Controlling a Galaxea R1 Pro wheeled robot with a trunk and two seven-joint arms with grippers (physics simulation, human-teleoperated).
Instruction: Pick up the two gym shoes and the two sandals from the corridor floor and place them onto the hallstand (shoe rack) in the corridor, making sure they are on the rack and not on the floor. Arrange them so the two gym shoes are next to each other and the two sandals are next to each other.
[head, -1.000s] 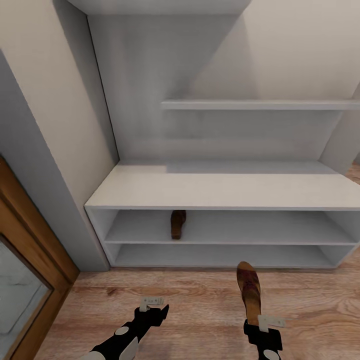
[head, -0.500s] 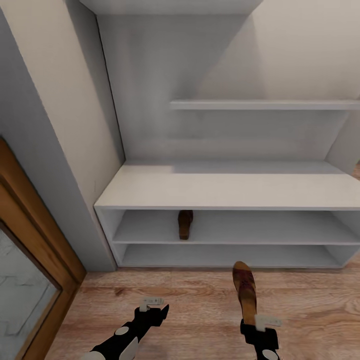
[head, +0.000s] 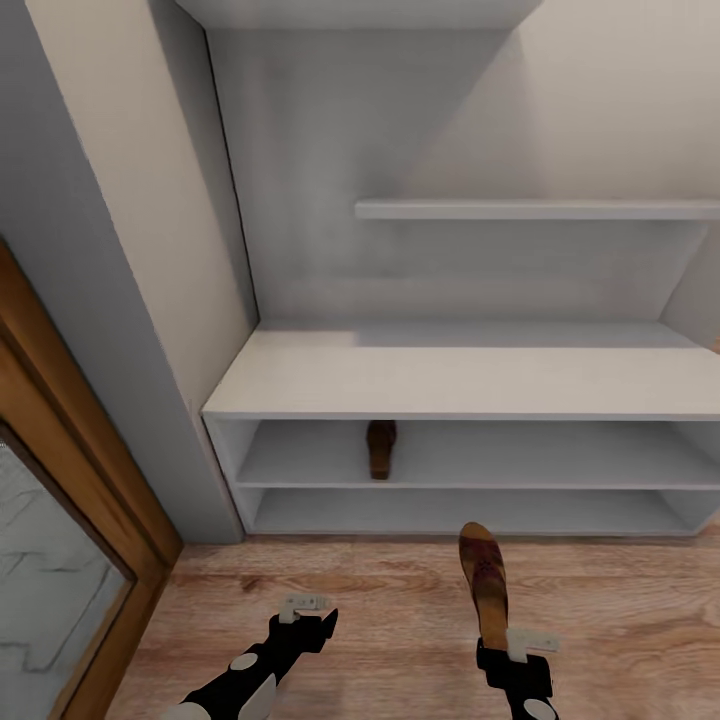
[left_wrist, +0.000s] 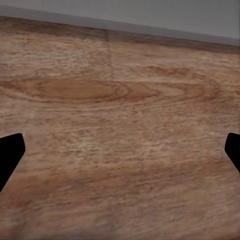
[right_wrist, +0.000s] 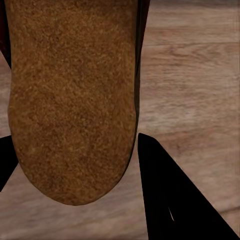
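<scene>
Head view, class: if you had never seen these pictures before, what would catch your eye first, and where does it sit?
First, the brown sandal that the right gripper holds out over the wood floor, toe toward the white shoe rack. Next, its partner sandal, already lying on the rack's upper open shelf, left of centre. The left gripper hangs open and empty over the floor.

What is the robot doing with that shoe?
The robot is tidying shoes onto a white shoe rack. Its right gripper is shut on a brown sandal, holding it out above the wooden floor in front of the rack. The other sandal already sits on the rack's upper shelf. The left gripper is open and holds nothing.
</scene>
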